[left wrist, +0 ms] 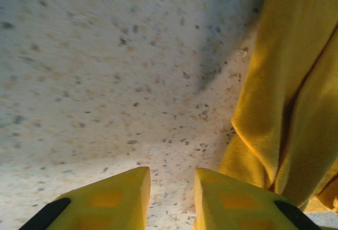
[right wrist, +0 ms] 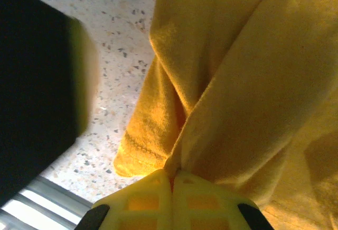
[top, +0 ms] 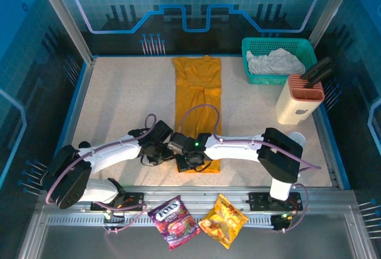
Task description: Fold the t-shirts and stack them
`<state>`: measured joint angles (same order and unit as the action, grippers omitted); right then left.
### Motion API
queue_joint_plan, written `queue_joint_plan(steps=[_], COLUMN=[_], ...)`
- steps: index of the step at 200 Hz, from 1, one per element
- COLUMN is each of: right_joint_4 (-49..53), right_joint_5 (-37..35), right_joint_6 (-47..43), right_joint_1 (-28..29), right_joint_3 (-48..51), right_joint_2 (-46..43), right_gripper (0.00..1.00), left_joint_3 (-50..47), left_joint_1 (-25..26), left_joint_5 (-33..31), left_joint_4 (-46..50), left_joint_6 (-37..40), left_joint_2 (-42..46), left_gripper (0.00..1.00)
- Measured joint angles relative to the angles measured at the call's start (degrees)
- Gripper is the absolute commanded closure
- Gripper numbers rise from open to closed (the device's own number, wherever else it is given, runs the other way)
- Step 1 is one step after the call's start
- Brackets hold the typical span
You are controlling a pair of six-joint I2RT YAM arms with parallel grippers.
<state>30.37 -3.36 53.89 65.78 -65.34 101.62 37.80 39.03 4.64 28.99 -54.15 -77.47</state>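
Observation:
The golden-orange t-shirt [top: 197, 92] lies as a long narrow strip down the middle of the table, neck end at the far side. My right gripper [top: 189, 159] is at its near end, shut on a pinched fold of the cloth [right wrist: 237, 82], and its jaws [right wrist: 172, 176] meet on the fabric beside the hem. My left gripper [top: 171, 147] stands just left of the shirt's near edge. It is open [left wrist: 171, 180] over bare table with nothing between its fingers, and the shirt [left wrist: 296, 92] lies to its right. The whitish-grey t-shirt [top: 274, 62] is crumpled in the basket.
A green basket [top: 309, 47] stands at the far right, with a knife block [top: 299, 98] and a white cup [top: 297, 137] in front of it. Two snack packets [top: 174, 220] [top: 223, 219] lie on the near ledge. The left arm's dark body [right wrist: 31, 82] is close beside my right gripper.

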Motion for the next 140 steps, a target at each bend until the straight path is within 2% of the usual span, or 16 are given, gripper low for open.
queue_joint_plan(steps=[47, 102, 120, 140], right_joint_4=[0.4, 0.2, 0.0, -0.1], right_joint_5=[0.0, 0.0, 0.4, 0.7], right_joint_6=[0.4, 0.6, 0.6, 0.6], right_joint_1=[-0.1, -0.2, -0.2, -0.2], right_joint_3=[1.3, 1.6, 1.6, 1.6], right_joint_2=[-1.9, -2.4, -2.4, -2.7], right_gripper=[1.00, 1.00, 1.00, 0.94], left_joint_3=[1.3, 0.7, -1.1, -3.5], left_joint_1=[3.5, 3.9, 4.3, 4.4], left_joint_5=[1.4, 0.6, 0.0, -0.3], left_joint_4=[-3.1, -3.8, -5.3, -5.2], left_joint_6=[-1.6, -4.7, -5.9, -7.3], left_joint_2=[-5.9, -5.3, -3.1, 0.6], left_gripper=[0.71, 0.71, 0.64, 0.55])
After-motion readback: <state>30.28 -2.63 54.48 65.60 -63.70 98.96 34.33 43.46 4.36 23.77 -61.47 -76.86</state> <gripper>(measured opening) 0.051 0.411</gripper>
